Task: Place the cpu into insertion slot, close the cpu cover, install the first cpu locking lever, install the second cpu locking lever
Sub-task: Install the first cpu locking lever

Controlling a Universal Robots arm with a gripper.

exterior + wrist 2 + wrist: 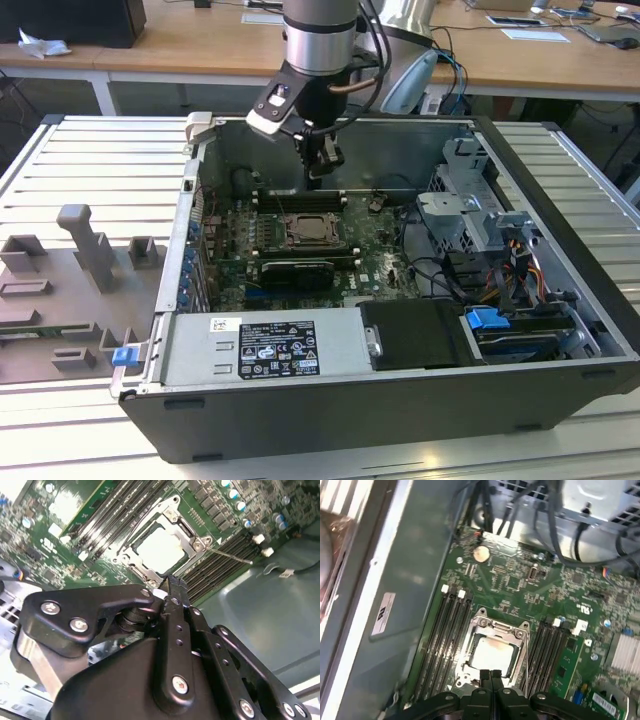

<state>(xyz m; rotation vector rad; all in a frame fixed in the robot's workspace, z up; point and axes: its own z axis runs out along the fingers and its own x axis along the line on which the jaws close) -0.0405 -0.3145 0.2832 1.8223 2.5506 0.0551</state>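
The cpu [492, 655] lies flat in the insertion slot [315, 232] on the green board, pale face up. It is also seen in the second wrist view as the cpu [160, 550]. The silvery cpu cover [498, 626] lies down around it as a frame, the cover [172, 511] resting flat on the socket. A thin metal lever [232, 556] sticks out from one corner of the socket. My gripper [322, 165] hangs a little above the socket's edge, fingertips [485, 674] pressed together, shut with nothing between them.
Long black memory slots [447, 630] run along both sides of the socket. The open computer case has a grey wall [405, 605] close by, and a drive cage with cables [470, 215] at the exterior view's right. A long black card [297, 272] sits in front of the socket.
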